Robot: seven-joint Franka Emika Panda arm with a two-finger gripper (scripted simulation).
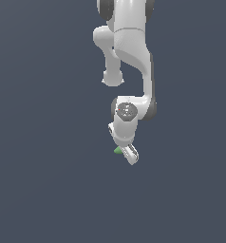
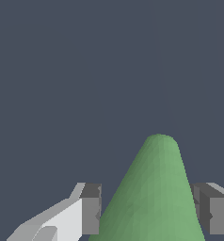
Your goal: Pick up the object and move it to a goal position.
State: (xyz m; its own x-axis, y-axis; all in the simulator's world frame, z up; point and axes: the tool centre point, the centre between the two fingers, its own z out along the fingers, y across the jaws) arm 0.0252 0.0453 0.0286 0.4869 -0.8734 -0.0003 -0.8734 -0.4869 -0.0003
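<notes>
The arm hangs down from the top centre of the exterior frame, bent toward the middle. Its gripper sits just below frame centre, with a sliver of the green object showing at its left edge. In the wrist view the object fills the lower middle, its narrow rounded end pointing away, between the two fingers — its sides reach both pads, so the jaws look closed on it. The grasp seems done; carrying to the goal is left — no goal marker shows.
</notes>
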